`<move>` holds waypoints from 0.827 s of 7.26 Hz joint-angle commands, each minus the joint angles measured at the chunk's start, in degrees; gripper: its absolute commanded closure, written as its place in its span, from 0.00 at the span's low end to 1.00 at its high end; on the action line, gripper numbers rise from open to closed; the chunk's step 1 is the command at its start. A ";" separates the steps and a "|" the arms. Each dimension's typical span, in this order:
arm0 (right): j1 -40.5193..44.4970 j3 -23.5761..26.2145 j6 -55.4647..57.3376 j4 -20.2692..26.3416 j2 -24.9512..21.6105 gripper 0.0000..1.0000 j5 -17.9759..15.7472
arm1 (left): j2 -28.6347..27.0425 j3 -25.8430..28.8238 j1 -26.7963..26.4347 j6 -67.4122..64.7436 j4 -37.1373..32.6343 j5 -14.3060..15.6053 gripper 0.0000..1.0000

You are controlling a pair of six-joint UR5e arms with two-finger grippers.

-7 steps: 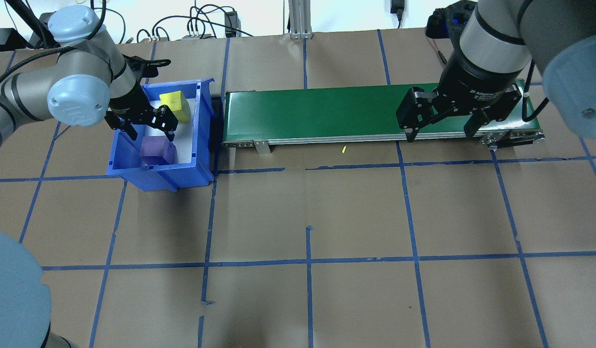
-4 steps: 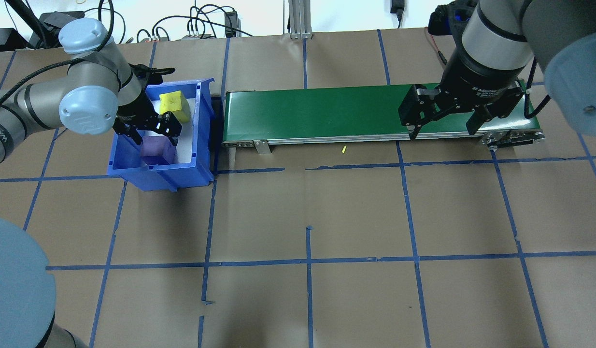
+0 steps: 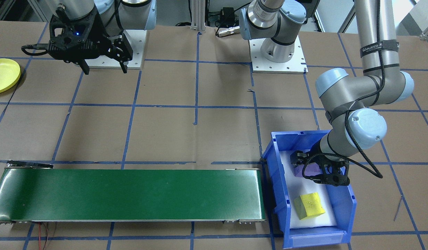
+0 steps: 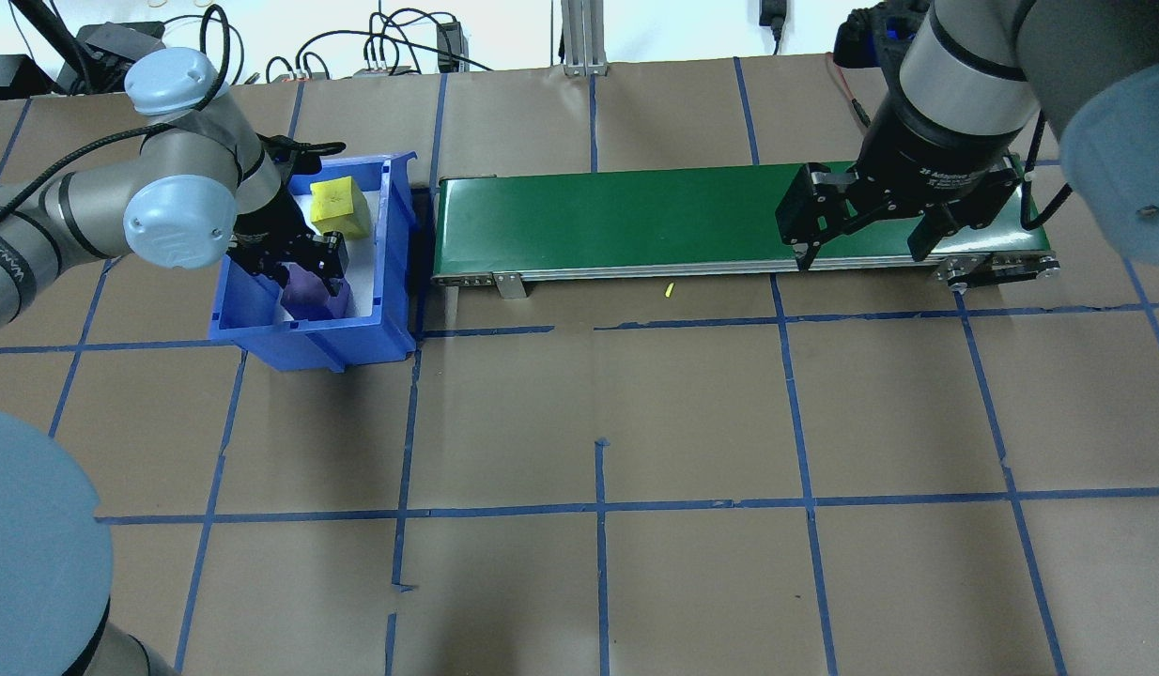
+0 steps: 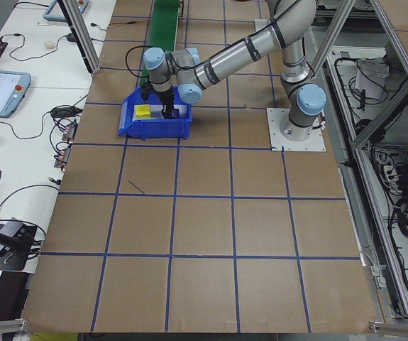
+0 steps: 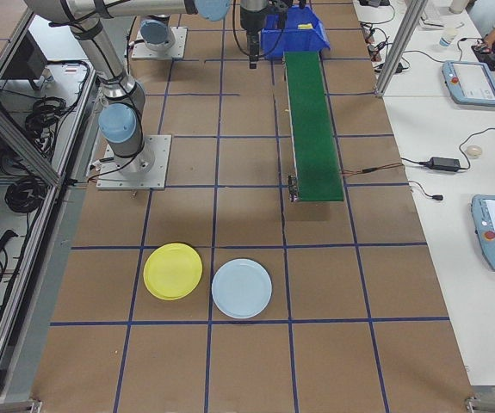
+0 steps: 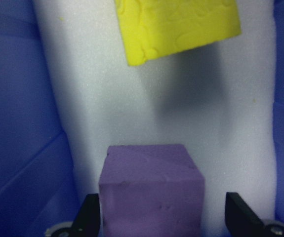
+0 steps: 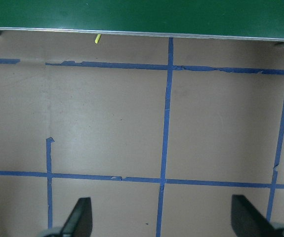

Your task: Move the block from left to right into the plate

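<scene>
Left wrist-mounted: matte purple foam cube point(image 7: 150, 190), seemingly unsqueezed.

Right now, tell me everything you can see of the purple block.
The purple block is a cube, apparently foam, with a matte, faintly dimpled skin and softly rounded edges. It sits upright on the white pad lining the blue bin, at the end away from the yellow block, which lies apart from it. The left tool is open and straddles it: one finger is at its side, the other stands clear.
</scene>
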 commanded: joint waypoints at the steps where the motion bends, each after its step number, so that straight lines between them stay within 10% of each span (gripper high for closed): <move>1: -0.09 0.21 -0.09 0.01 -0.03 0.00 -0.03 | 0.94 1.15 -0.09 -3.90 0.03 -0.55 0.82; 6: 0.00 0.21 -0.09 0.01 -0.12 0.00 0.06 | 6.31 11.15 -7.20 -15.04 -3.13 -4.83 0.81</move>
